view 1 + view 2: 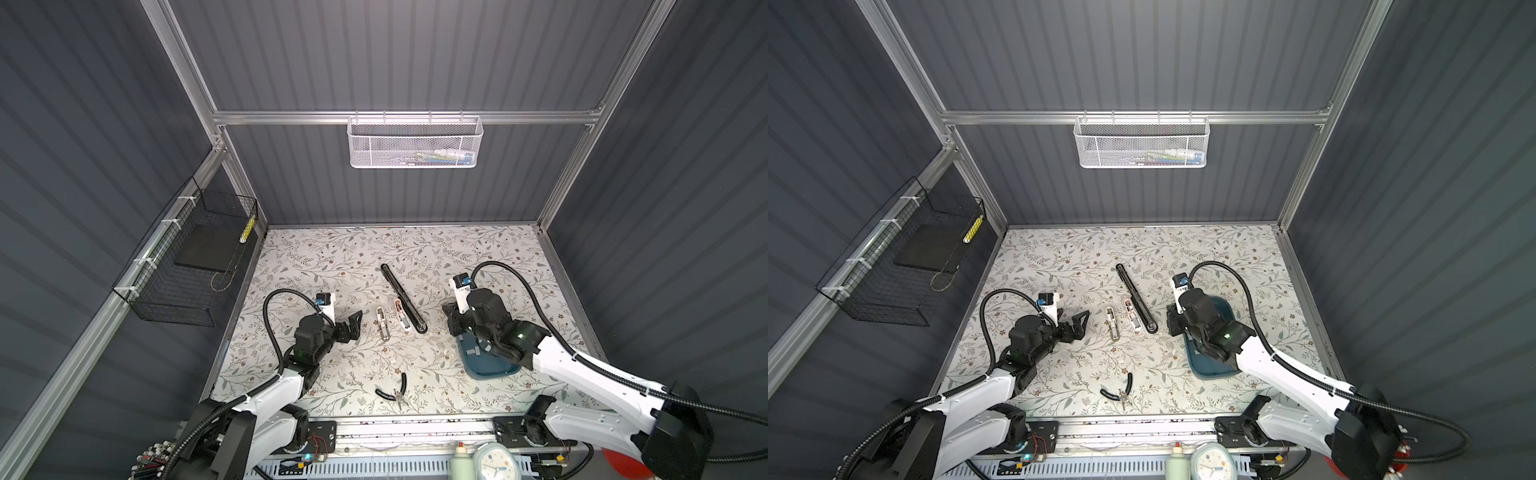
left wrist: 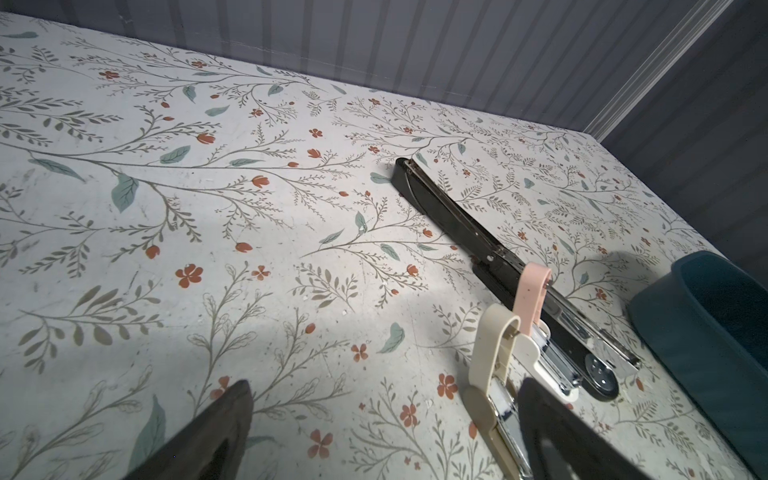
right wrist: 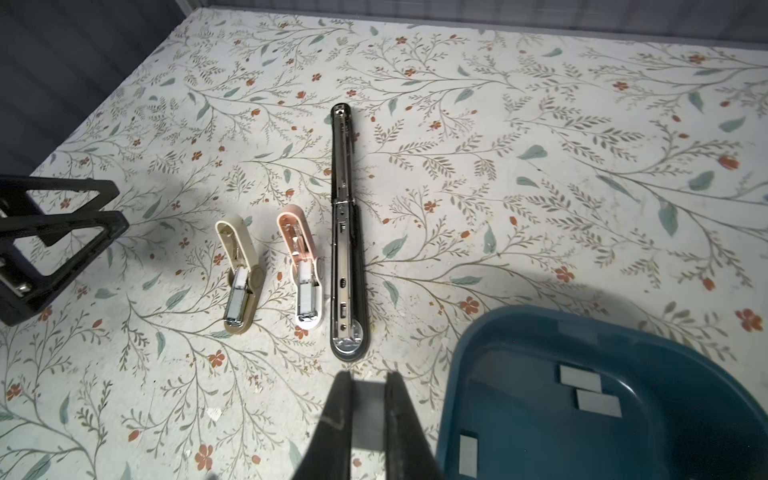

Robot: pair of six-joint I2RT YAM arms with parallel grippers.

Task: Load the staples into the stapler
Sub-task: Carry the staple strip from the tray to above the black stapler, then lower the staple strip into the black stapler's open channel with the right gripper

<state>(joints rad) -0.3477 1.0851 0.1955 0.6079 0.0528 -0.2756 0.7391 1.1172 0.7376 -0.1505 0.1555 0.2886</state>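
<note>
In both top views the black stapler [image 1: 403,297] [image 1: 1137,297] lies opened flat mid-surface. The left jaws stand spread wide beside a beige stapler [image 1: 383,324], and the right arm hangs over the blue tray [image 1: 490,368]. Left wrist view: fingers [image 2: 224,424] well apart, nothing between them. Right wrist view: right jaws clenched on one staple strip [image 3: 368,415], above the surface near the black stapler's rounded end. The remaining staples [image 3: 579,377] lie in the tray.

Your worktop [image 3: 540,232] is white with green leaves and red flowers. Your stapler [image 3: 348,232] is black, the staples [image 3: 579,378] grey, the tray [image 3: 706,361] teal.
</note>
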